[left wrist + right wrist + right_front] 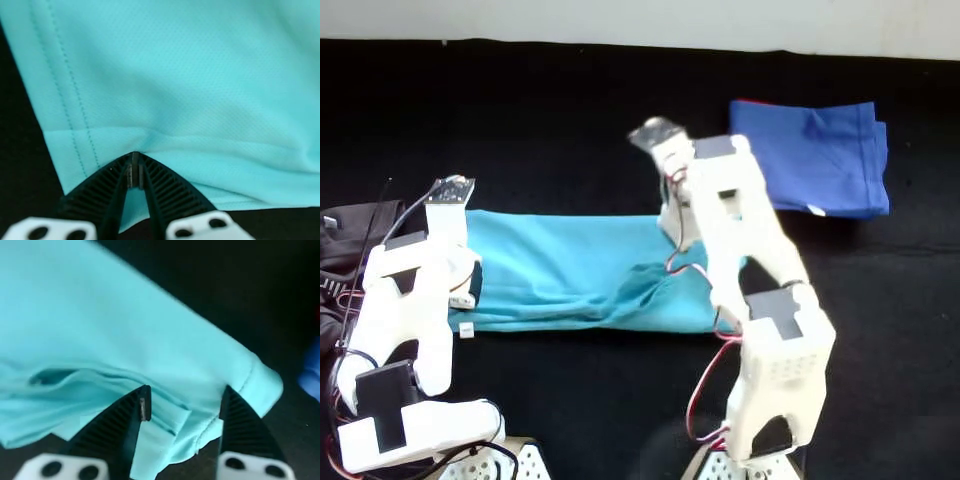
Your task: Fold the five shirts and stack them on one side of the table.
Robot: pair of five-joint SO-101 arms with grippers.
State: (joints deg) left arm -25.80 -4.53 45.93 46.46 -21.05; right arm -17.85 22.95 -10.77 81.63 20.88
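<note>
Two shirts lie in plain sight on the black table (520, 110). At the far left edge a dark heap (350, 240) is cut off, and I cannot tell what it is. Next comes the left arm, which hides the left end of the teal shirt (570, 270) from above. Its wrist camera shows the left gripper (135, 167) pinched tight on a fold of that shirt near the stitched hem. The teal shirt stretches as a long folded band across the middle of the table. At its right end the right gripper (182, 405) hangs with jaws apart over the bunched corner of the cloth. Farther right, toward the back, a blue shirt (810, 155) lies folded, apart from the teal one, with a red sliver (752, 101) at its far edge.
</note>
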